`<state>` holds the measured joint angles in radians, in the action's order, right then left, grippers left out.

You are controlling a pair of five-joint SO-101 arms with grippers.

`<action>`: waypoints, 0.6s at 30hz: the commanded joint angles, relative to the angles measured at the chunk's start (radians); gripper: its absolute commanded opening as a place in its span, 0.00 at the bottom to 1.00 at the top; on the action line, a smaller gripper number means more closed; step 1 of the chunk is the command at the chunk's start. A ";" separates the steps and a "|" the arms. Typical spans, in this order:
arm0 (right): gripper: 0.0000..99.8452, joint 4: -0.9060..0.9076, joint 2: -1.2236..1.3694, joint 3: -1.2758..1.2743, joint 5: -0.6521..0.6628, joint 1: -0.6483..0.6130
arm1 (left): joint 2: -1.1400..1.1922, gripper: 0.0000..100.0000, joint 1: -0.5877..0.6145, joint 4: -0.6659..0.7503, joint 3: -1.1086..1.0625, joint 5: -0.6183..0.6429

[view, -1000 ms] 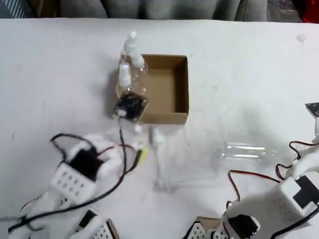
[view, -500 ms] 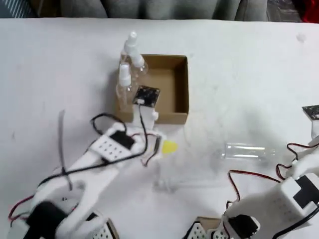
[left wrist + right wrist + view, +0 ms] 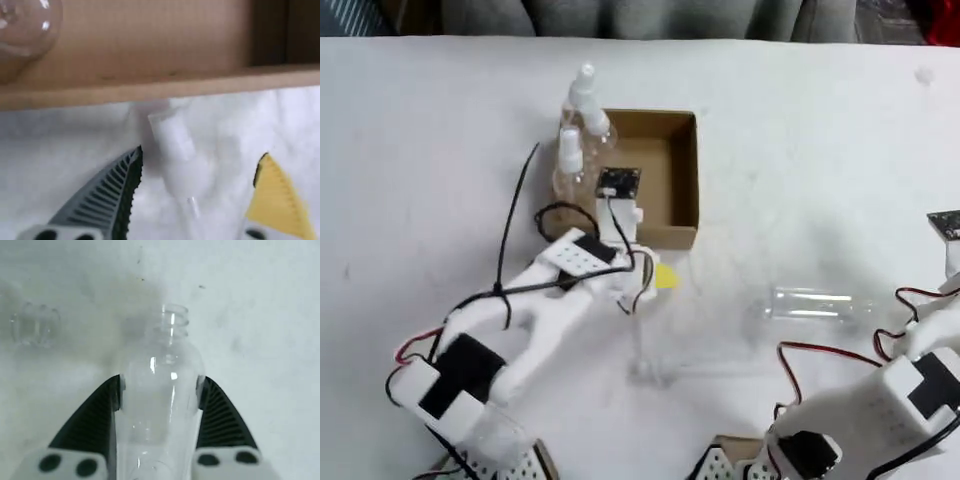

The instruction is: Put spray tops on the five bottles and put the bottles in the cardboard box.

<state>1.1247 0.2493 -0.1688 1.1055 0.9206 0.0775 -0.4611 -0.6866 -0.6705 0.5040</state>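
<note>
Left fingers (image 3: 112, 200) stand open around the likely light, slick spray top (image 3: 175, 150) lying between them, cardboard box (image 3: 150, 92) just beyond, best pinched at its stiff collar, while right fingers (image 3: 95, 415) clasp the thin, crushable bottle (image 3: 160, 380) below its neck.

White arms (image 3: 535, 320), black servos (image 3: 465, 360), red-and-black cables (image 3: 506, 245) — dark ridged fingers (image 3: 97, 415), one yellow
</note>
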 commanded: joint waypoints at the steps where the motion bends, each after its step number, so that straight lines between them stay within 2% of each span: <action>1: 0.02 -0.008 -0.054 0.009 0.012 -0.004 | 0.001 0.32 0.012 0.028 0.054 0.015; 4: 0.02 -0.010 -0.054 0.009 0.012 -0.004 | 0.004 0.22 0.007 0.040 0.054 0.015; 8: 0.02 -0.008 -0.054 0.012 0.012 -0.005 | 0.005 0.00 0.002 0.086 0.046 0.008; 10: 0.02 -0.010 -0.054 0.015 0.012 -0.010 | 0.002 0.06 0.002 0.081 0.043 0.012; 13: 0.02 -0.004 -0.062 0.015 0.012 -0.015 | 0.001 0.01 0.002 0.044 0.040 0.008; 18: 0.02 0.099 -0.105 0.064 0.008 -0.010 | -0.012 0.02 0.001 -0.014 0.048 0.008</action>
<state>1.1370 0.2386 -0.1688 1.1055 0.9191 0.0852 -0.4626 -0.6483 -0.6659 0.5086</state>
